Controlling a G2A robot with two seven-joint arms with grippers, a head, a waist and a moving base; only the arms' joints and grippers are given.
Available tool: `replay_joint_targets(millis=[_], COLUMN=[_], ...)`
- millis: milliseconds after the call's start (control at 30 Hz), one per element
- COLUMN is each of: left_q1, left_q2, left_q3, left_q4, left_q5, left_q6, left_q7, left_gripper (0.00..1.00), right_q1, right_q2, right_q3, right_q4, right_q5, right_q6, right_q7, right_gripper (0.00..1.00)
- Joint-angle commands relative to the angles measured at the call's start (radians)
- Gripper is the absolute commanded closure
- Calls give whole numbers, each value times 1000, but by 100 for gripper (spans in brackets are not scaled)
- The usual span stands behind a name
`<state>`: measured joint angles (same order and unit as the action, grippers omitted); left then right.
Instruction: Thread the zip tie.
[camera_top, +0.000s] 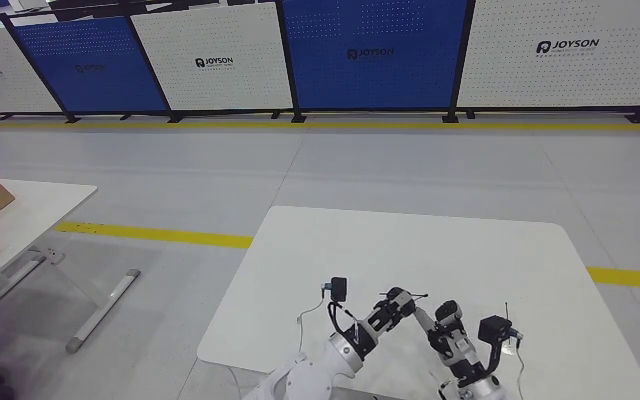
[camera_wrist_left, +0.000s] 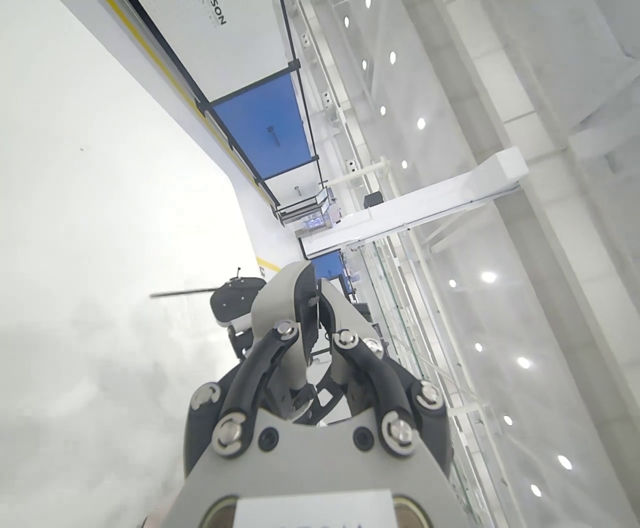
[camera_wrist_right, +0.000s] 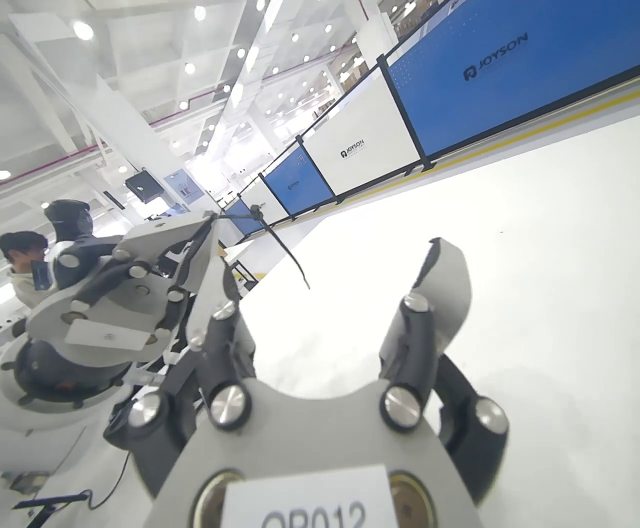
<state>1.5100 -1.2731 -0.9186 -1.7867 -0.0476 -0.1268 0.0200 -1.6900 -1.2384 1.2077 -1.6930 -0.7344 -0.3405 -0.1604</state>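
At the near edge of the white rectangular table (camera_top: 420, 250), low in the top view, both arms are seen close together. The left gripper (camera_wrist_right: 212, 221) is pressed together on one end of the thin black plastic zip tie (camera_wrist_right: 260, 214), whose tail curves free above the tabletop. The right gripper (camera_wrist_right: 327, 250) is spread wide just beside it. Printed logos are carried by the blue and white partition panels (camera_top: 375, 55), and a white printed label by each wrist plate.

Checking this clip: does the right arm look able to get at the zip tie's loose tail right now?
Probably yes. The right gripper is open and faces the zip tie, whose tail hangs free in the air beyond the left gripper pinching its other end; nothing visible lies between.
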Motion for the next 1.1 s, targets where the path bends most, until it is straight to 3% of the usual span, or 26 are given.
replay_joint_targets(millis=[0, 267, 600, 767, 900, 1067], left_q1=[-7, 18, 18, 19, 15, -22], left_q2=[-2, 5, 5, 3, -2, -10], left_q3=[-4, -61, -61, -62, -63, -43], left_q4=[-3, -4, -3, -4, -2, 11], left_q5=[-10, -59, -58, -61, -66, -90], left_q6=[1, -9, -8, -10, 20, 66], left_q7=[12, 8, 7, 31, 67, 49], left_gripper=[100, 100, 100, 100, 100, 100], right_q1=[-12, -84, -88, -75, -87, -138], right_q2=[3, 28, 30, 22, 19, 20], right_q3=[11, 58, 61, 69, 111, 201], right_q4=[-20, -128, -133, -130, -139, -168], right_q5=[24, 211, 227, 291, 355, 487], right_q6=[1, 1, 1, 40, 52, 49], right_q7=[-16, -103, -92, -141, -179, -197], right_gripper=[0, 0, 0, 0, 0, 0])
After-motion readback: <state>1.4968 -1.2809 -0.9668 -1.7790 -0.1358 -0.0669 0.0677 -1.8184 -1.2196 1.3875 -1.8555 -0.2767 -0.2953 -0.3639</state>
